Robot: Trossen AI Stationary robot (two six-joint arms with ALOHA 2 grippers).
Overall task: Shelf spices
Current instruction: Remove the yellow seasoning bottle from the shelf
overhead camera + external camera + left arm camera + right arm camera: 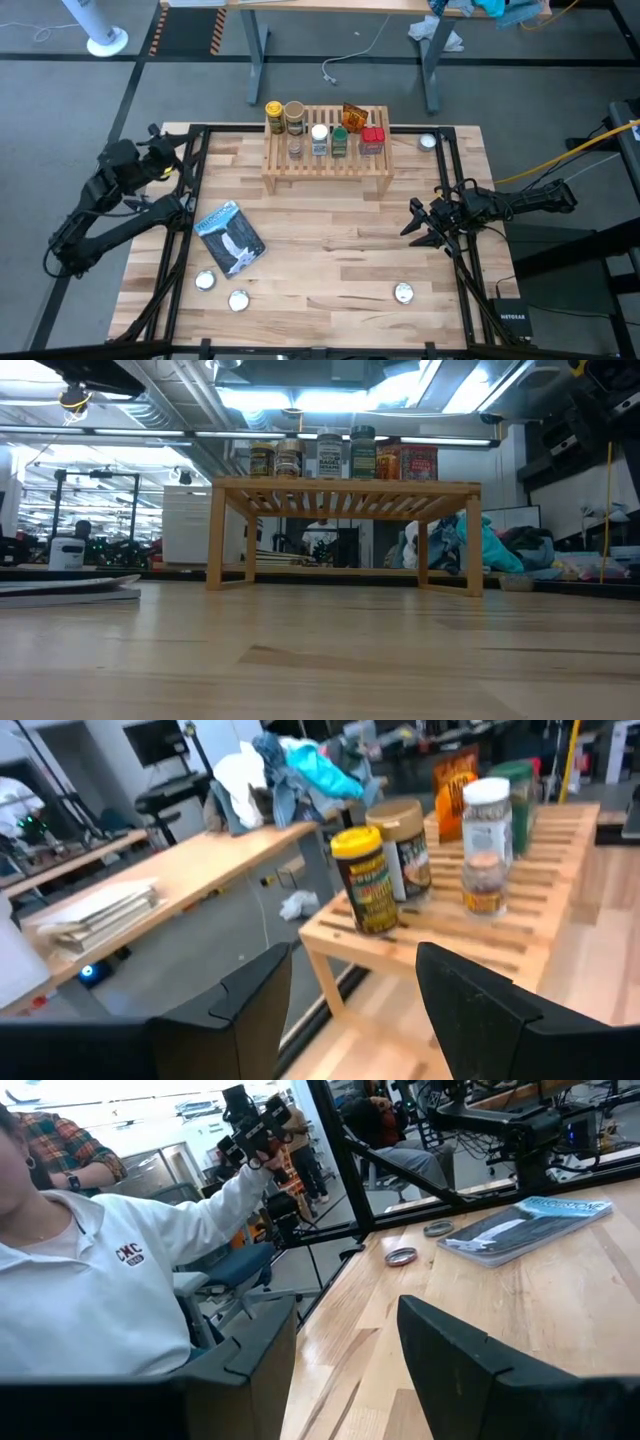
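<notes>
left gripper (158, 150): fingers parted, empty, at table's left edge, shelf (327, 160) ahead to its right | right gripper (422, 222): fingers parted, empty, shelf beyond it toward the far edge | 7 spices on shelf: yellow-lid jar (365, 880), tan-lid jar (401, 848), white-lid jar (486, 815) reading "BAGEL" in low view, red tin (373, 139) | other labels unreadable

Between both sets of jaws you have bare desk (330, 235); the shelf (327, 165) blocks the far side, the pouch (231, 237) sits nearer the left jaws.
</notes>
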